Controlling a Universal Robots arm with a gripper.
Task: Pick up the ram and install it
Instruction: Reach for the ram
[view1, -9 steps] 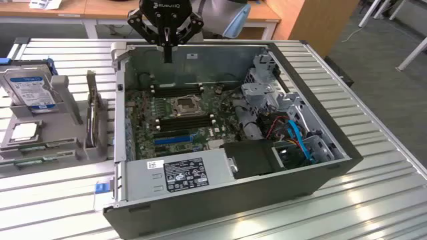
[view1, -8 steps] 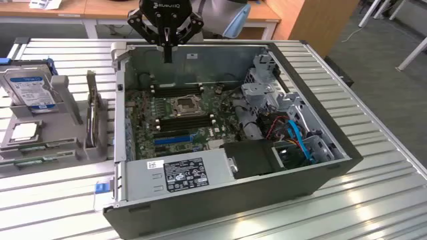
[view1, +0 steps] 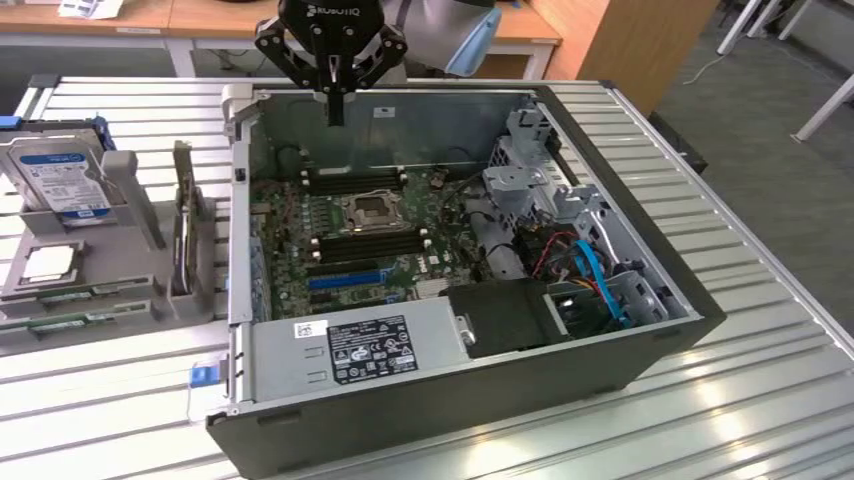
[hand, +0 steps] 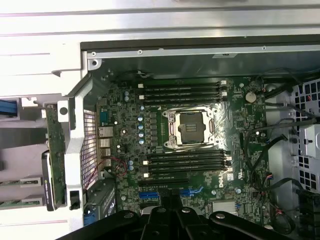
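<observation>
Tool (view1: 336, 118) closed — above motherboard (view1: 287, 230), ram (view1: 80, 293) well apart

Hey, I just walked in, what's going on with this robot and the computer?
A robot's gripper hovers above the far wall of an open computer case on a slatted table, jaws shut and holding nothing. The ram lies outside the case at the exterior view's left, not picked up, and the motherboard's memory slots look empty.
</observation>
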